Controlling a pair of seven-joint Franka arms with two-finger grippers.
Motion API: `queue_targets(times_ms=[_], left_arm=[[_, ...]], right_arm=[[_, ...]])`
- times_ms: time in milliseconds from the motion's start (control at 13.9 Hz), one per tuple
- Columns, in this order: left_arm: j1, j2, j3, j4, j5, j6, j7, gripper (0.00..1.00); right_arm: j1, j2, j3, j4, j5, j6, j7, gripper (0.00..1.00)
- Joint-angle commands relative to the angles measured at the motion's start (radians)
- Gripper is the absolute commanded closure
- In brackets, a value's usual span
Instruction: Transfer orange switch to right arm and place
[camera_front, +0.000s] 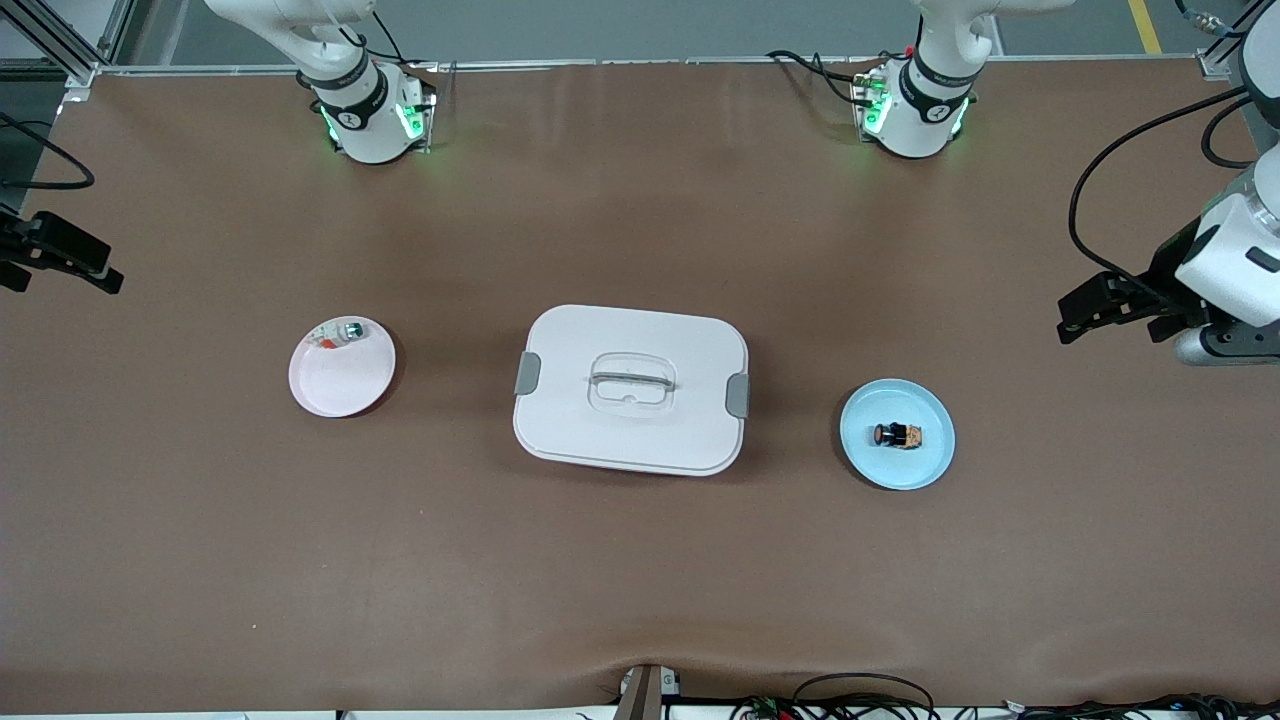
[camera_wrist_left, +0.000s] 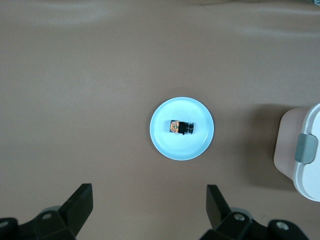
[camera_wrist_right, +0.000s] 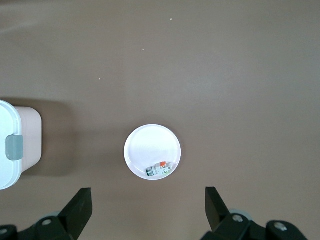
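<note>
The left gripper (camera_wrist_left: 149, 207) stands with its jaws spread wide and nothing between them; in the left wrist view its two black fingers (camera_wrist_left: 80, 202) frame bare table surface, with the blue plate (camera_wrist_left: 200, 142) in sight below. In the front view this gripper (camera_front: 1115, 310) is raised at the left arm's end of the table, above the tabletop and clear of the plate. The right gripper (camera_wrist_right: 149, 207) is likewise fully open and empty, its fingers (camera_wrist_right: 80, 205) apart over bare table; in the front view it (camera_front: 55, 262) hangs at the right arm's end of the table. Neither gripper touches any object. The orange switch (camera_front: 898, 435) lies on its side near the middle of the blue plate (camera_front: 930, 470), its orange end pointing away from the centre of the table; the same switch (camera_wrist_left: 181, 127) is visible in the left wrist view. The blue plate rests on the brown table (camera_front: 640, 580) toward the left arm's end. A white lidded box (camera_front: 630, 390) with grey side latches and a clear handle sits at the table centre. A white plate (camera_front: 335, 385) rests toward the right arm's end and carries a small white piece (camera_front: 340, 334) with a silver-green button, lying at the plate edge farther from the front camera.
</note>
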Motion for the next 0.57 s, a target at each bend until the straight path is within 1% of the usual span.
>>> queue_targets(times_ms=[0,503], left_arm=[[0.002,0.010,0.004,0.023,-0.002,-0.021,0.012,0.00],[-0.001,0.008,0.004,0.022,-0.013,-0.021,-0.005,0.00]], right_arm=[[-0.019,-0.015,0.002,-0.013,0.001,0.005,0.009,0.00],[-0.010,-0.014,0.008,-0.013,0.001,0.006,0.011,0.00]])
